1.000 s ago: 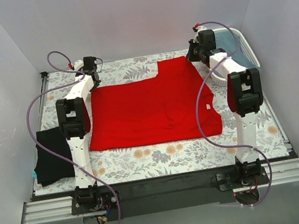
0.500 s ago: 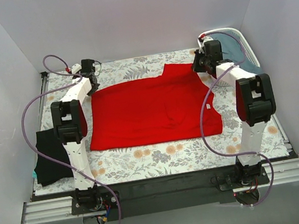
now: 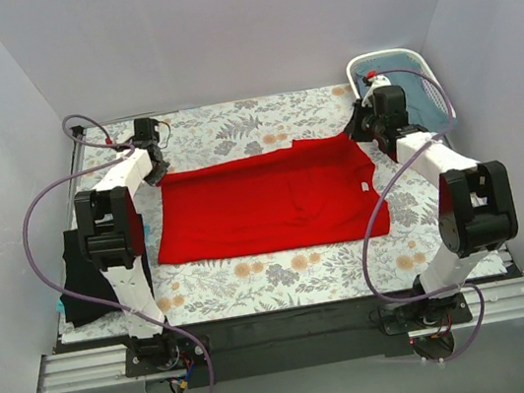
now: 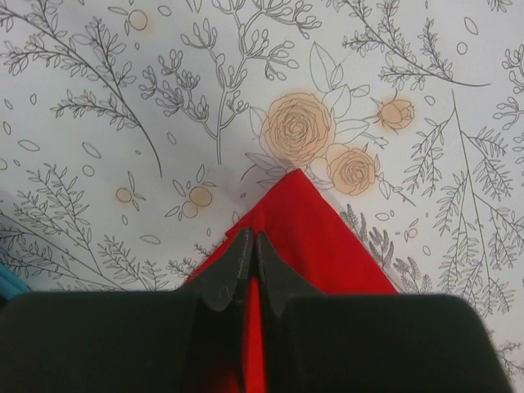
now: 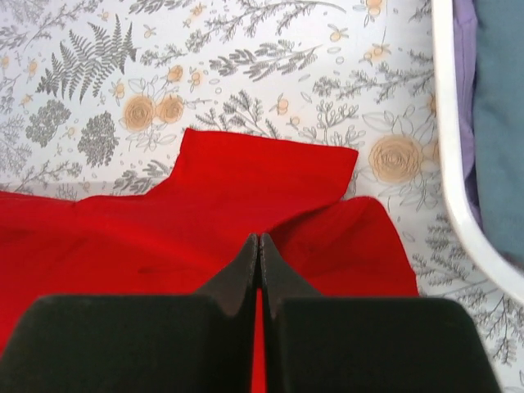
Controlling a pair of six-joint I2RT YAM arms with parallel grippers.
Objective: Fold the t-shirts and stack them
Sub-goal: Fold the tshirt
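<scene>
The red t-shirt (image 3: 268, 205) lies spread across the middle of the flowered table, with a small white label (image 3: 364, 187) near its right edge. My left gripper (image 3: 151, 169) is shut on its far left corner; in the left wrist view the gripper (image 4: 252, 237) pinches a red cloth point (image 4: 304, 221). My right gripper (image 3: 359, 131) is shut on the far right corner; in the right wrist view the gripper (image 5: 259, 239) clamps red cloth (image 5: 246, 188) beside a sleeve. The black t-shirt (image 3: 82, 285) lies folded flat at the table's left edge.
A white basket (image 3: 420, 62) holding blue-grey cloth (image 5: 499, 123) stands at the back right corner, its rim (image 5: 450, 164) close to my right gripper. White walls enclose the table on three sides. Purple cables loop beside both arms.
Both grippers have moved toward the near side and outward with the shirt's far corners. The red area is now shorter front to back, its far edge straighter.
</scene>
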